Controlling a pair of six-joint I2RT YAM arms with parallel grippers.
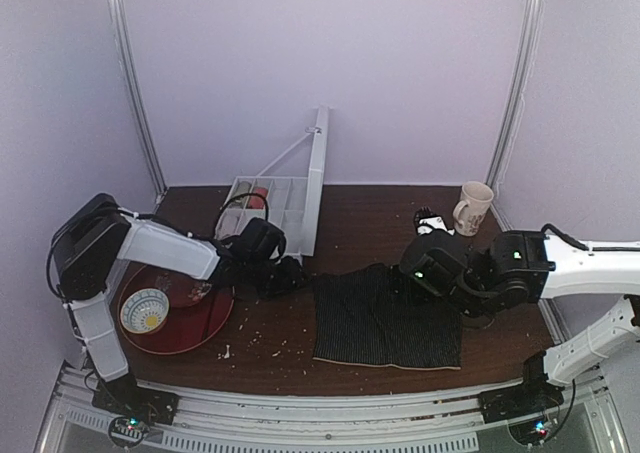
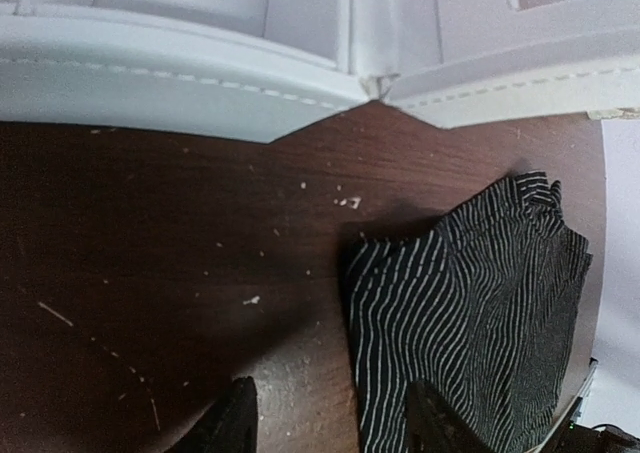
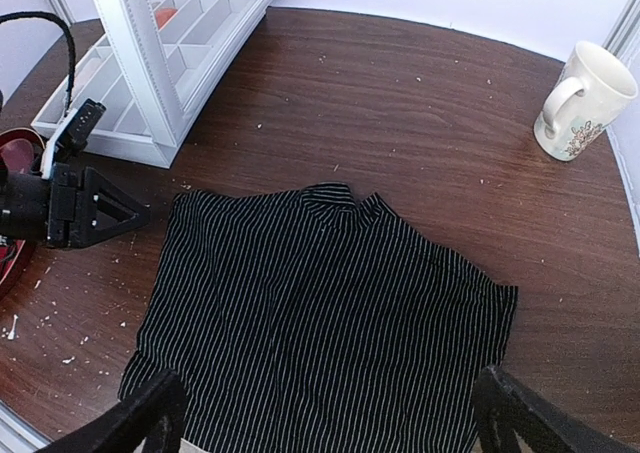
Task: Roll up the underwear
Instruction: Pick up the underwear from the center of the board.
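As the underwear (image 1: 385,318) lies now: spread flat on the table (image 1: 370,213), close to a full rectangle, so you should count the roll as not begun.
Position: centre-right of the table, near its front edge, light hem toward the arm bases; a short way from the mug (image 1: 472,207) and clearly apart from the red tray (image 1: 205,318).
Done so far: laying out only, as far as the views show. The far edge carries a small pucker, with no turn of fabric anywhere.
Left to do: in my judgement, everything. One edge has to be lifted, turned over and carried across the whole cloth.
Left gripper (image 2: 330,425): jaws apart, nothing between them. It sits low at the garment's far left corner, one finger (image 2: 435,423) over the striped edge, the other over bare wood. Contact with the fabric cannot be told.
Right gripper (image 3: 340,418): jaws at full spread, holding nothing, hovering above the garment's right side.
Step in hand: you should treat the first grasp of an edge as pending.
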